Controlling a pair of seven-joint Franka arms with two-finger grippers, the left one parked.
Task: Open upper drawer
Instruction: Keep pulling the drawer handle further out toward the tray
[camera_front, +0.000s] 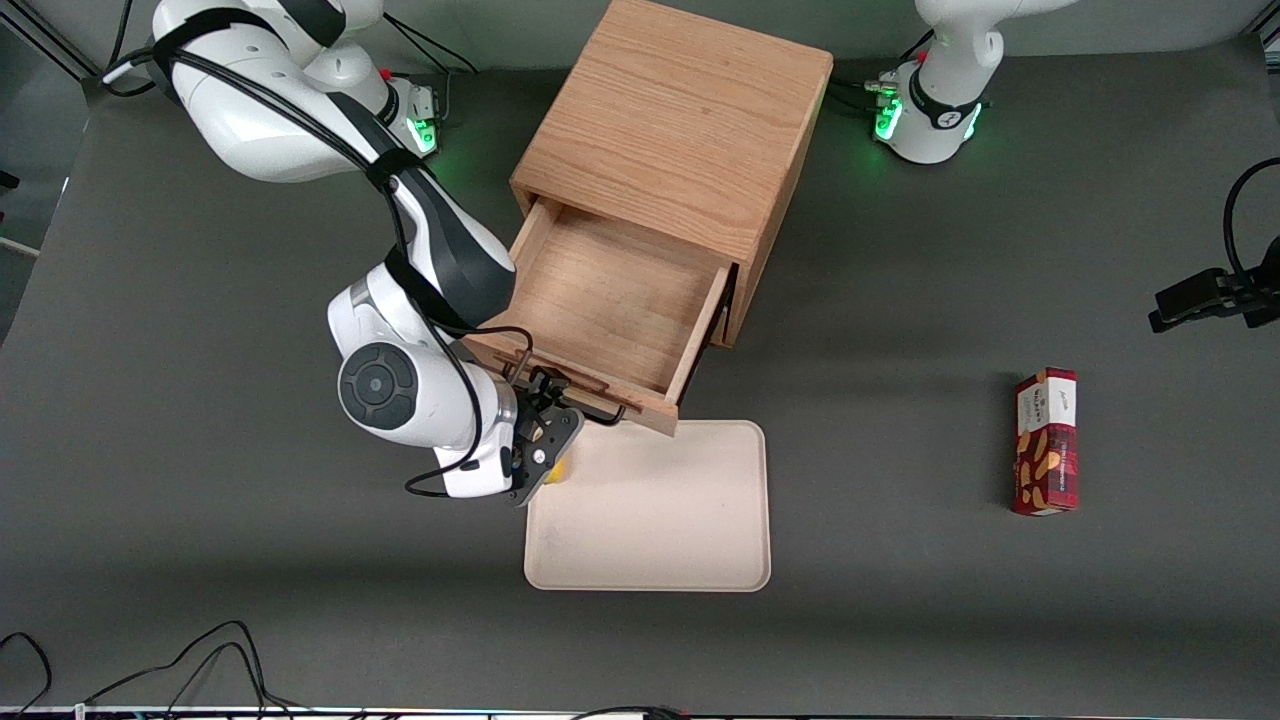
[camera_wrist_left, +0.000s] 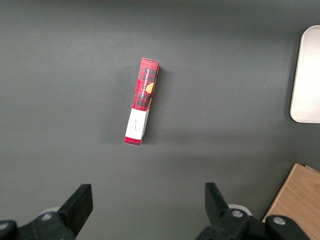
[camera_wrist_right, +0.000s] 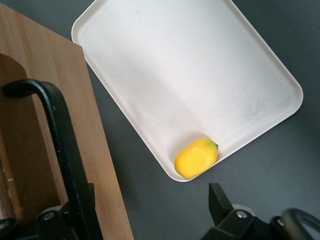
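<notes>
At the upper drawer (camera_front: 610, 300), pulled out, the bent arm's pincer (camera_front: 553, 408) hangs spread around its handle (camera_front: 590, 402).

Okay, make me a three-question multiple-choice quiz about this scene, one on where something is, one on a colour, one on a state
1. Where is the yellow fruit?
A. in the upper drawer
B. on the tray, in a corner
C. on top of the cabinet

2. What colour is the drawer's handle?
A. black
B. silver
C. white

3. What state is the upper drawer in?
A. shut flush
B. lifted out of the cabinet
C. pulled well out, with nothing in it

Answers:
1 B: the right wrist view shows it lying inside the tray rim at a corner.
2 A: the bar beside the gripper is black.
3 C: the front view shows its bare wooden floor sticking out of the cabinet.
</notes>
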